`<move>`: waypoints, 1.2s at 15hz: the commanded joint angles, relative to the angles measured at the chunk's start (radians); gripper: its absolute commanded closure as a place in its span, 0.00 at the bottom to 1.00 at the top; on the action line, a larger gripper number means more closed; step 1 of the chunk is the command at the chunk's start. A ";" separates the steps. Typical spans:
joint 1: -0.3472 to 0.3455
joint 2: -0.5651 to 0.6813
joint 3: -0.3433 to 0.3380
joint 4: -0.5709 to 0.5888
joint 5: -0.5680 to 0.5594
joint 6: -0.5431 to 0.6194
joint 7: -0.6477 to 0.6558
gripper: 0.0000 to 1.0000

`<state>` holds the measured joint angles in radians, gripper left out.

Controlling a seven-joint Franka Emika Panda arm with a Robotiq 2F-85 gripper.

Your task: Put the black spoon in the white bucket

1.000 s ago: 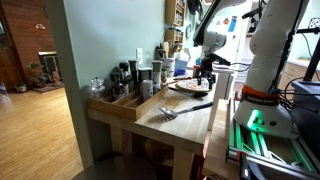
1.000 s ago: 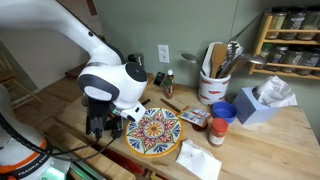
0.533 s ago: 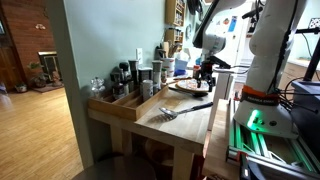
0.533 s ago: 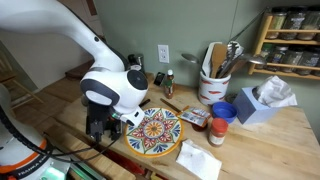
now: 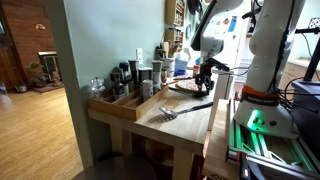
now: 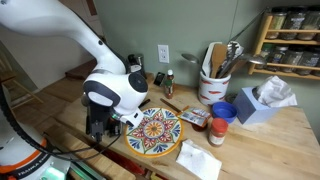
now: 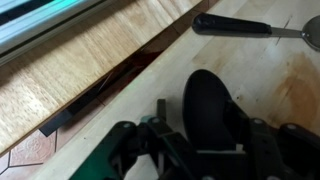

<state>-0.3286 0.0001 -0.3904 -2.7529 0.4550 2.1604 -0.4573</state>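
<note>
A wooden desk stands against a pale green wall, with the white robot arm bent low over its near corner. The hand hangs just above the wood beside a colourful round plate. In the wrist view the hand has a dark rounded shape rising between its fingers, apparently the bowl of the black spoon. The fingers are closing but still standing around it, not yet pinching it. Past the hand in that view, close to the desk's edge, lies a silver-grey utensil with a black handle. An exterior view shows it lying lengthwise near the desk's front, with the hand over the plate's side. Beyond the plate, well apart from the hand, the white bucket stands upright by the wall, holding several utensils. A blue cup and a tissue box sit just beside the bucket.
</note>
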 commanded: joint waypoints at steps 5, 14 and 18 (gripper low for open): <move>-0.008 0.016 0.027 0.002 0.040 0.034 -0.025 0.98; 0.013 -0.277 0.092 -0.023 -0.352 -0.187 0.197 0.99; 0.012 -0.448 0.179 0.049 -0.567 -0.439 0.395 0.99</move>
<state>-0.3173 -0.2928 -0.2661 -2.7281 0.0228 1.8769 -0.2014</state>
